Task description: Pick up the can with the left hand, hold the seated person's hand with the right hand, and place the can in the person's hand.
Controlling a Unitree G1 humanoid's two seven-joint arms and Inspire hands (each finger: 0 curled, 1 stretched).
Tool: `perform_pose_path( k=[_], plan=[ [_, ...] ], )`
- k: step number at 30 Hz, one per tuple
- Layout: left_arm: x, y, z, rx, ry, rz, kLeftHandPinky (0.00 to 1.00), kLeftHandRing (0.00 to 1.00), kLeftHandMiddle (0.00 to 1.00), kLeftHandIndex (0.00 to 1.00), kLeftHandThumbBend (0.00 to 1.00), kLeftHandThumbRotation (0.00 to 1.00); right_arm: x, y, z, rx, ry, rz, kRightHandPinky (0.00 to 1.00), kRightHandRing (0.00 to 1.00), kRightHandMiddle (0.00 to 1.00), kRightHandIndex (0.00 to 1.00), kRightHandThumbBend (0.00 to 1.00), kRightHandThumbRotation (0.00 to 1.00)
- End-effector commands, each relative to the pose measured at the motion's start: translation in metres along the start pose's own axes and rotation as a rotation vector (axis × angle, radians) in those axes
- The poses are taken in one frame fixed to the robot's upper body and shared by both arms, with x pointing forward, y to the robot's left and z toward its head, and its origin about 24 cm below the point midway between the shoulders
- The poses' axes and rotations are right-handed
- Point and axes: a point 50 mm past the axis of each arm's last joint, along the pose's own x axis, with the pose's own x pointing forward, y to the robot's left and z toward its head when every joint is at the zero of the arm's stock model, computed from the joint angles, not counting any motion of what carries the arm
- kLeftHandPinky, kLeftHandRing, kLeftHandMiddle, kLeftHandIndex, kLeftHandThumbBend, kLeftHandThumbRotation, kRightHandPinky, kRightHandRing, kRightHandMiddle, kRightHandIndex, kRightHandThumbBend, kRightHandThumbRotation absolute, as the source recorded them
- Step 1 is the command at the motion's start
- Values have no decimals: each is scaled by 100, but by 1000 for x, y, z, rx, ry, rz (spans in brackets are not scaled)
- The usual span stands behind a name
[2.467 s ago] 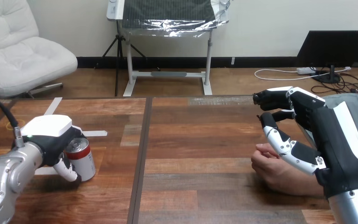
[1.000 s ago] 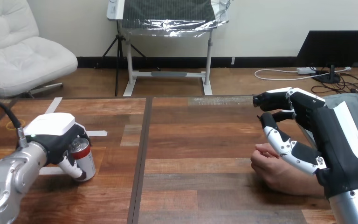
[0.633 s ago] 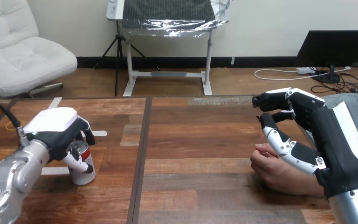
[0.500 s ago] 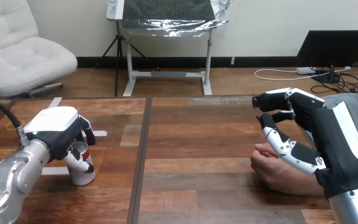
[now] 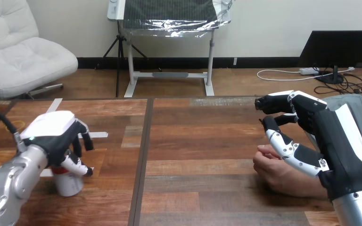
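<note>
The red and silver can stands on the table at the near left, its upper part hidden beneath my left hand. That hand sits on top of it: the thumb curls across the can's front and the fingers arch over its top. At the right, my right hand hovers palm-left with loosely bent fingers, holding nothing. Its thumb hangs over the person's hand, which rests loosely closed on the table. I cannot tell whether the two touch.
White tape strips lie on the wood beside my left hand. A dark seam runs front to back through the table. The person sits at the right edge, with the forearm under my right wrist.
My left hand has slid with the can toward the near edge, and has shifted from gripping its side to sitting over its top. My right hand and the person's hand have stayed put.
</note>
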Motion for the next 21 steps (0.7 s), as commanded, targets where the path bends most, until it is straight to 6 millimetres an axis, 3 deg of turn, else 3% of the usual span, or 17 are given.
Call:
perform_pose_path(
  k=[1,21],
  plan=[
    [8,25,3,-15,-11,94,33,40,48,54,71,0,11,-10,18,-30,-98,-21,62,70,68,61,30,0],
    [9,23,1,-18,0,90,31,39,49,55,70,0,11,-11,18,-23,-91,-6,62,71,68,62,31,0]
  ],
)
